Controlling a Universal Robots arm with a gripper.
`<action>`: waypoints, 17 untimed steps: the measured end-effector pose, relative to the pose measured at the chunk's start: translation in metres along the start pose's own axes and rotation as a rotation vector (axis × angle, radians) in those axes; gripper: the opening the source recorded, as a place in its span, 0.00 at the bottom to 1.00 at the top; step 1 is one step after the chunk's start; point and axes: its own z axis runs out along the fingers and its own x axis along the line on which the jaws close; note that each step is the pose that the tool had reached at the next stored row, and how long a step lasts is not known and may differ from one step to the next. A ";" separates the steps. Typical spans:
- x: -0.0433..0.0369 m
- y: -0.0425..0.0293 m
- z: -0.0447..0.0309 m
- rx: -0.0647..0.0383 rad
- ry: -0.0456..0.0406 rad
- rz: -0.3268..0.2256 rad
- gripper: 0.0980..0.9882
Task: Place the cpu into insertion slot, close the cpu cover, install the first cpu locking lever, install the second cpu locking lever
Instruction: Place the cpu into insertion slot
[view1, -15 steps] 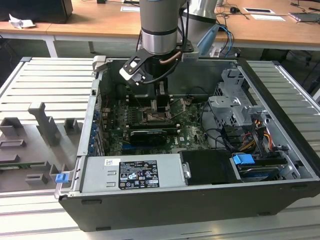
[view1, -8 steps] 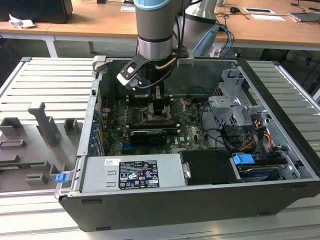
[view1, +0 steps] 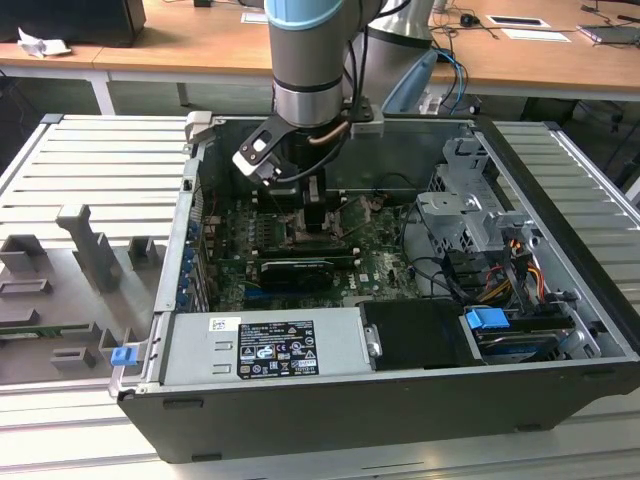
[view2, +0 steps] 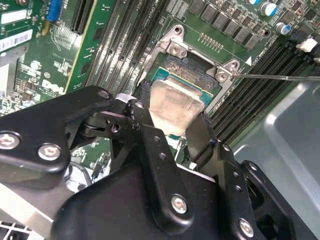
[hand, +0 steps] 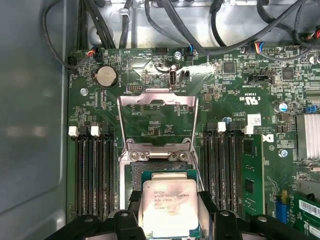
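One grey tray (view1: 70, 290) is seen at the exterior view's left; inside the open computer case (view1: 400, 410) beside it, the gripper (view1: 318, 228) is clamped on the cpu (hand: 170, 207), held just above the insertion slot (hand: 162, 167); the cpu cover (hand: 155, 98) is open.

- insertion slot (hand: 160, 167): mostly covered by the cpu (hand: 169, 207) in both wrist views; a strip shows next to the hinge of the cpu cover (hand: 156, 122).
- cpu seated in the slot or held just above it: cannot tell.
- cpu side edges hidden under the fingers (view2: 150, 132) of the gripper (view2: 172, 112); gripper body cut off by the picture's edge in both wrist views.
- print on the cpu face: too small to read.
- thin metal rod (view2: 280, 77) beside the slot: far end cut off by the edge.
- exterior view: arm (view1: 310, 60) cut off by the upper edge; it blocks the middle of the motherboard (view1: 380, 265).
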 end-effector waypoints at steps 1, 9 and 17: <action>0.0007 -0.0002 0.0018 0.000 0.0000 0.000 0.48; 0.0045 -0.0023 0.0138 0.000 -0.0008 0.009 0.48; 0.0072 -0.0030 0.0210 0.000 -0.0015 0.017 0.48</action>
